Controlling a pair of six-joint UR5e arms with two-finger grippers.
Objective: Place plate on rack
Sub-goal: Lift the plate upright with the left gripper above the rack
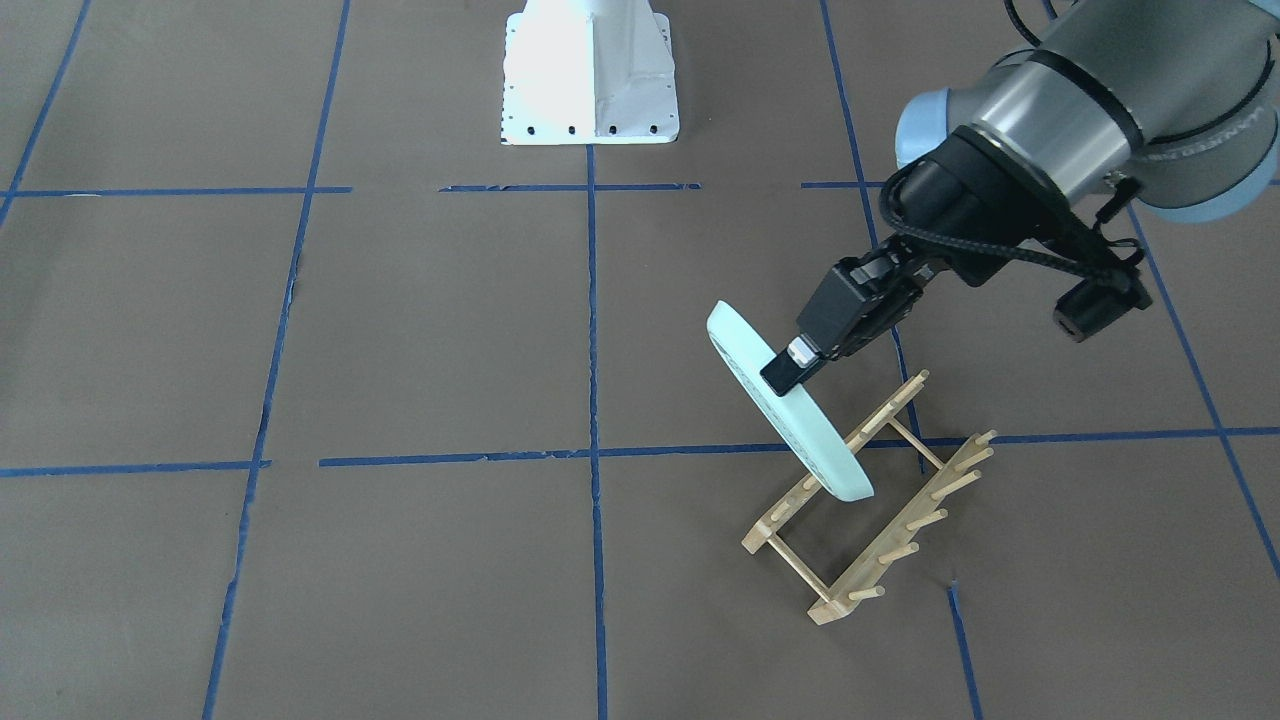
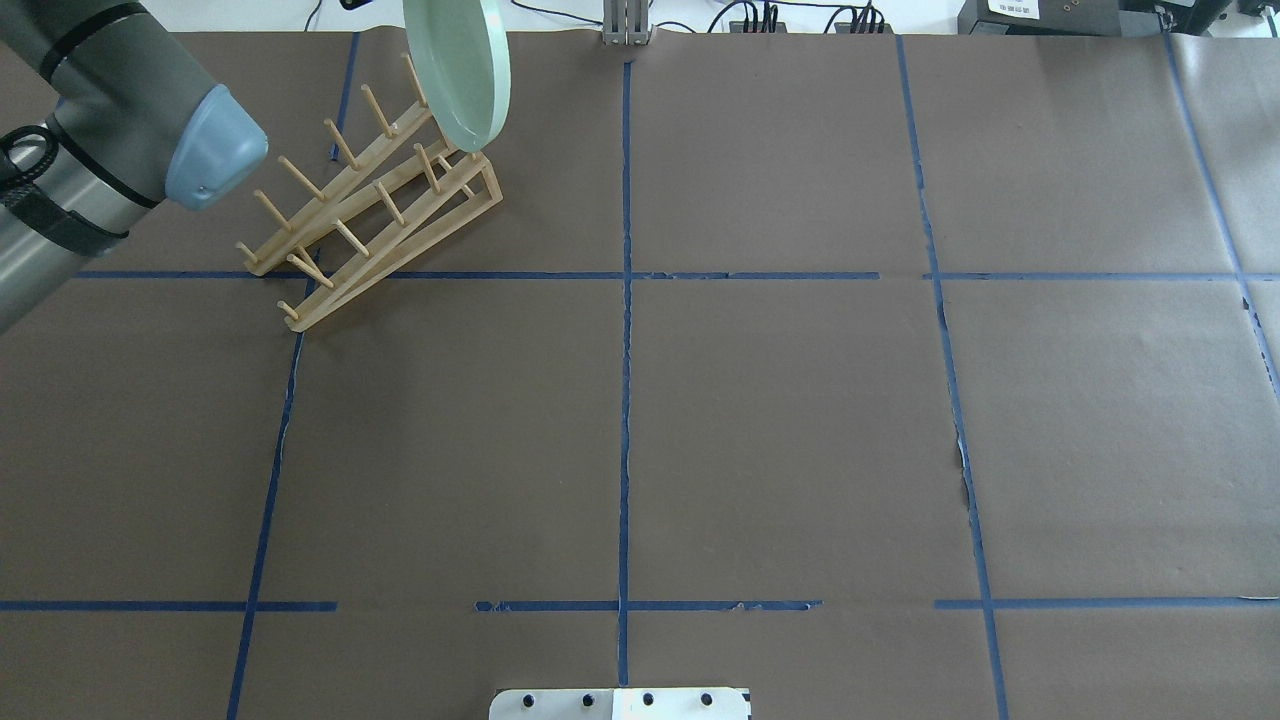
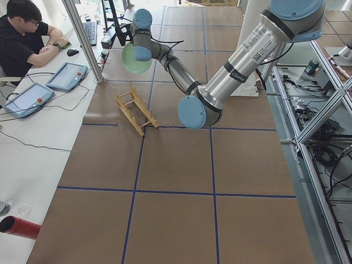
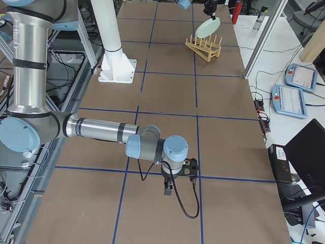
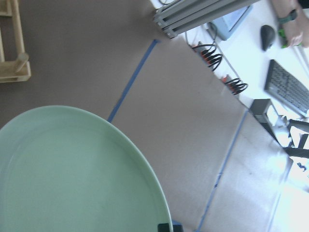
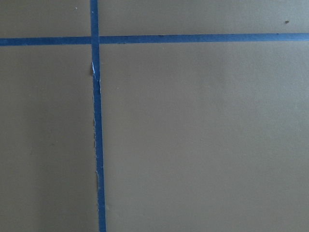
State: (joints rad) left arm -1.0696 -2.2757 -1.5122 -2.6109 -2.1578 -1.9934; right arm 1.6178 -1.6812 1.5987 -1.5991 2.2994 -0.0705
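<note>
Tilted plate over rack's end, rim in left jaws' pinch; right jaws' state indiscernible.

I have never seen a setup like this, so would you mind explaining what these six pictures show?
It is a robot with two arms at a table covered in brown paper and blue tape lines. Four fixed cameras watch: one across the table, one above and behind the robot, one at each end. Two more ride on the wrists. The left gripper is closed on the rim of a pale green plate, holding it on edge, tilted, its lower edge at one end of a small wooden dish rack; whether they touch I cannot tell. The right gripper hangs low over the paper, far from the rack; open or shut is unclear.
</note>
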